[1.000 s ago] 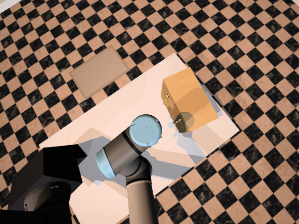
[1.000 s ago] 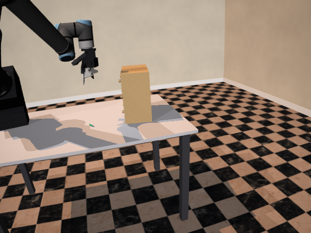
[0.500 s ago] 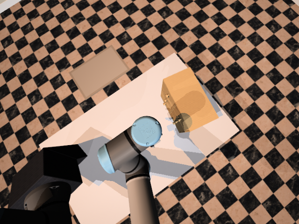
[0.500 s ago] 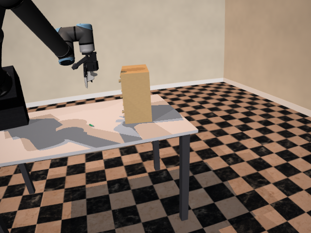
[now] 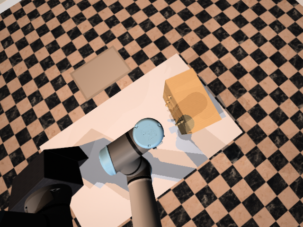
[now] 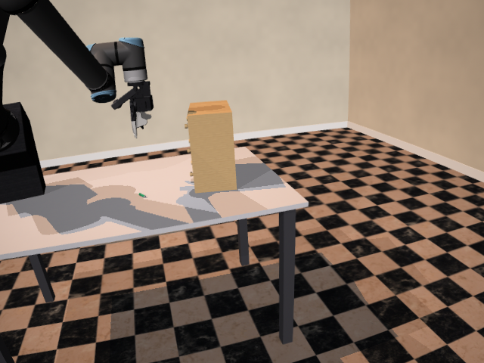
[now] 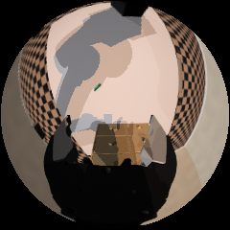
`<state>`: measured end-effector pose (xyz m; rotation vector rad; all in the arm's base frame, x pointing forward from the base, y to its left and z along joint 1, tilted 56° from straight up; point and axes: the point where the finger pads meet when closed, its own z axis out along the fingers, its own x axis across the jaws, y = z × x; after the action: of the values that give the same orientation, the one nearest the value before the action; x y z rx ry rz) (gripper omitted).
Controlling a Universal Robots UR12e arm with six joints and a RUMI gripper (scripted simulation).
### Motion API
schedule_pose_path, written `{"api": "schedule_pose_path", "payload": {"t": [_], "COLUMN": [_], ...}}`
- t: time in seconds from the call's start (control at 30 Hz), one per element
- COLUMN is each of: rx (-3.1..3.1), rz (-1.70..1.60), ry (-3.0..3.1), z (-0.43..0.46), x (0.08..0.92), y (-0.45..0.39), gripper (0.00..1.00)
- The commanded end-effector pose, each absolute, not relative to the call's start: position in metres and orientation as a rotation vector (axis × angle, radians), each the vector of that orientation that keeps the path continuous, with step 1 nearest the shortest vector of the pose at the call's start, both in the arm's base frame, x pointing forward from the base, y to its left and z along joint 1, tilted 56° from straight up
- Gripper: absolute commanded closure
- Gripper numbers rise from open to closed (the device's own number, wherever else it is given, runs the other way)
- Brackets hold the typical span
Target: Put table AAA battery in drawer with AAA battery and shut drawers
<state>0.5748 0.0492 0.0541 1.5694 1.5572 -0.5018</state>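
The small green cylindrical AAA battery (image 6: 142,194) (image 7: 97,87) lay on its side on the pale pink rectangular table (image 5: 137,102) (image 6: 164,164) (image 7: 153,72), apart from the chest and out in front of its drawer side. It lay in the open, which probably left room for fingers to come down around it from above.

The black two-jaw gripper with grey fingertips (image 6: 137,131) hung well above the table, pointing down, its jaws spread wide and nothing between them. That released posture suited either a battery or a knob; which came next could not be told, though finding the right drawer first seemed sensible.

The tall upright chest of orange-brown wood (image 5: 193,97) (image 6: 212,150) (image 7: 120,144) stood near one end of the table, its knobbed front turned toward the arm's side, presumably so that drawers could be drawn out over the tabletop. Its drawers looked shut, and what they held was hidden, so the one with the matching battery could not be picked out. Each would likely need a short, gentle pull, since without stops a long one could bring it out altogether, or drag the chest.

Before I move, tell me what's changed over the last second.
The gripper came down towards the table and turned a little. Nothing was taken or let go. The battery and chest stayed put.
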Motion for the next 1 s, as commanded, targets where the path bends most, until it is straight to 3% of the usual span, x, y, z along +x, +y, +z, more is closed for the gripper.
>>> {"api": "schedule_pose_path", "payload": {"t": [0.0,0.97], "rx": [1.567,1.416], "rz": [-0.498,-0.333], "ry": [1.557,1.557], "z": [0.054,0.048], "x": [0.575,0.596], "y": [0.049,0.036], "gripper": [0.0,0.0]}}
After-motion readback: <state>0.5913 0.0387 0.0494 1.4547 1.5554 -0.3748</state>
